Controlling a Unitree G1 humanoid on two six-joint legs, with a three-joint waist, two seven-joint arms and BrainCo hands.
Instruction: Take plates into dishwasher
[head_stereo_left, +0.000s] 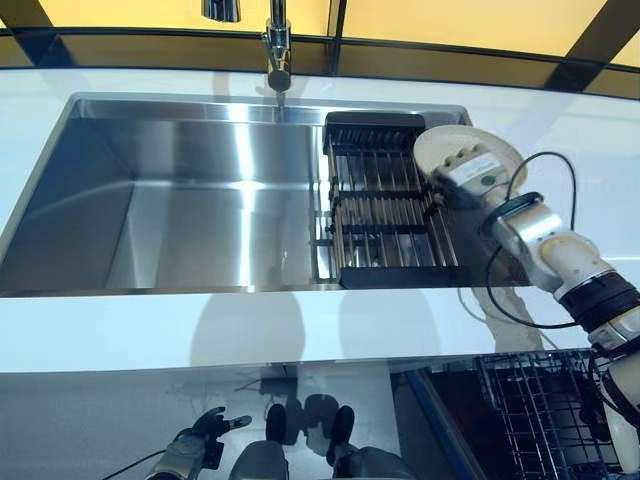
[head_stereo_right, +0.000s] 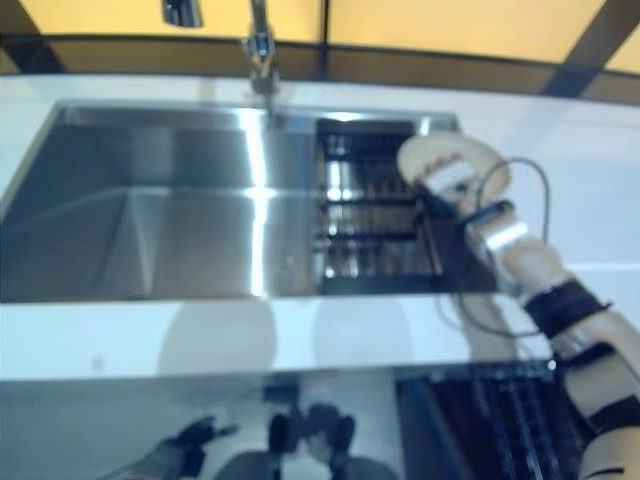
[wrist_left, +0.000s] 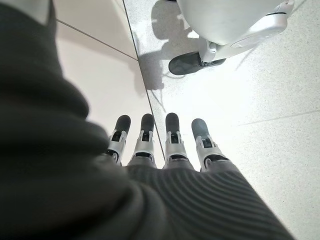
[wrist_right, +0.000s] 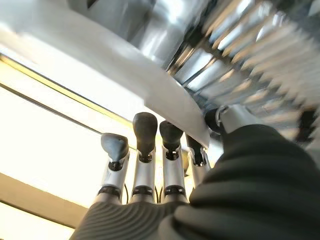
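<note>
A cream plate (head_stereo_left: 440, 150) is held tilted over the right end of the black drying rack (head_stereo_left: 385, 215) in the sink. My right hand (head_stereo_left: 470, 178) is on it, with fingers (wrist_right: 145, 150) behind the plate's white rim (wrist_right: 165, 95) and the thumb (wrist_right: 235, 120) on its other side, pinching it. My left hand (head_stereo_left: 205, 430) hangs low beside my legs, below the counter's front edge. Its fingers (wrist_left: 172, 145) are straight and hold nothing.
The steel sink (head_stereo_left: 180, 200) is set in a white counter (head_stereo_left: 150, 330), with the faucet (head_stereo_left: 277, 50) at the back. A dark wire dishwasher basket (head_stereo_left: 540, 410) stands open at the lower right, below the counter.
</note>
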